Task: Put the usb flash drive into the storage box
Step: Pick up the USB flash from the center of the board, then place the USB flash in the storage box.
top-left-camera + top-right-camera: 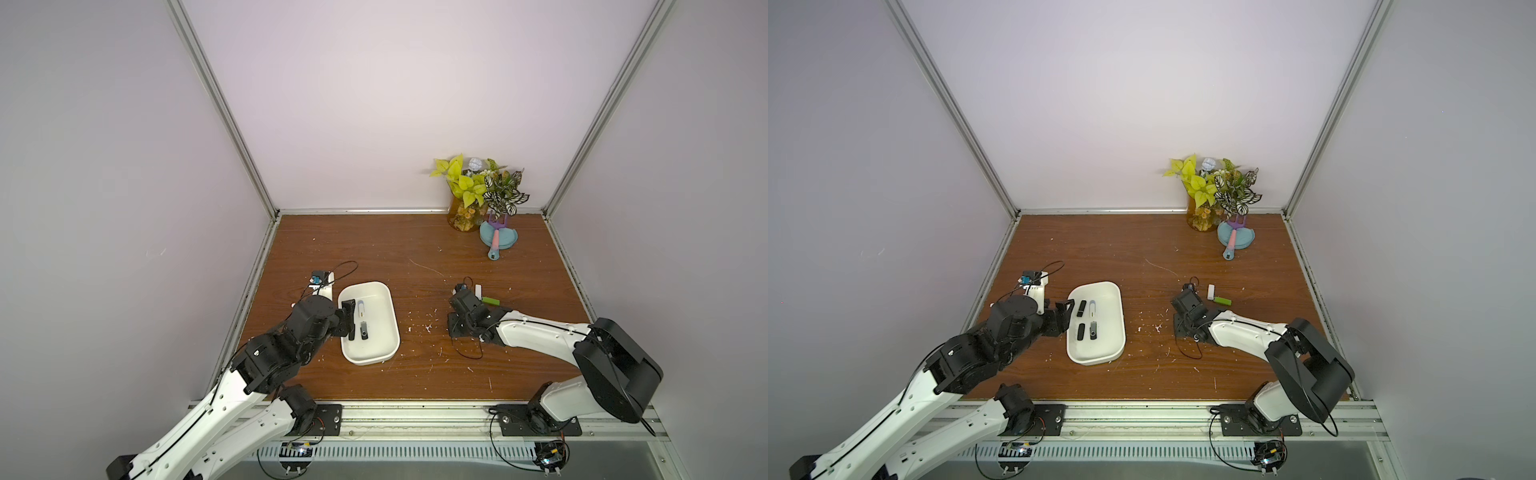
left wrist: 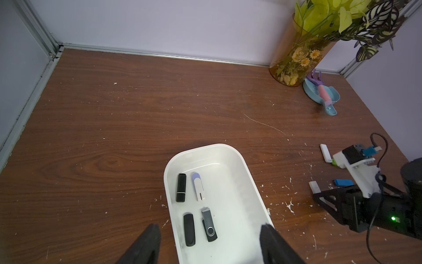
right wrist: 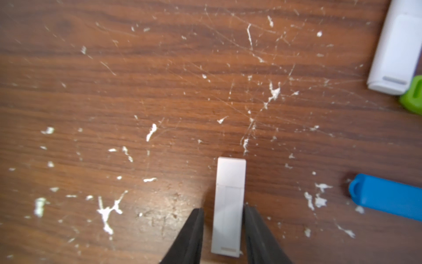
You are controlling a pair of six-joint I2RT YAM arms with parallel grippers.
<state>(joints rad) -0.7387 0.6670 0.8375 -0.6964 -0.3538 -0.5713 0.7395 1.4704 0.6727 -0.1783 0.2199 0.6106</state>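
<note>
The usb flash drive (image 3: pixel 229 182) (a white stick) lies on the bench (image 3: pixel 114 91) between the right fingers (image 3: pixel 189 240); one touches it, one stands a sliver off, and whether they grip it I cannot tell. A blue stick (image 3: pixel 388 196), green stick (image 3: pixel 413 96) and second white stick (image 3: pixel 397 45) lie near. Bare bench reaches to the storage box (image 2: pixel 233 194), with the left fingers (image 2: pixel 146 246) released above its four sticks (image 2: pixel 181 190).

Left arm (image 1: pixel 266 357) stretched forward along near left, left gripper (image 2: pixel 210 226) jaws spread wide, right arm (image 1: pixel 540 336) folded low across near right, right gripper (image 3: pixel 223 209) angled down, jaws narrow, full closure unclear
</note>
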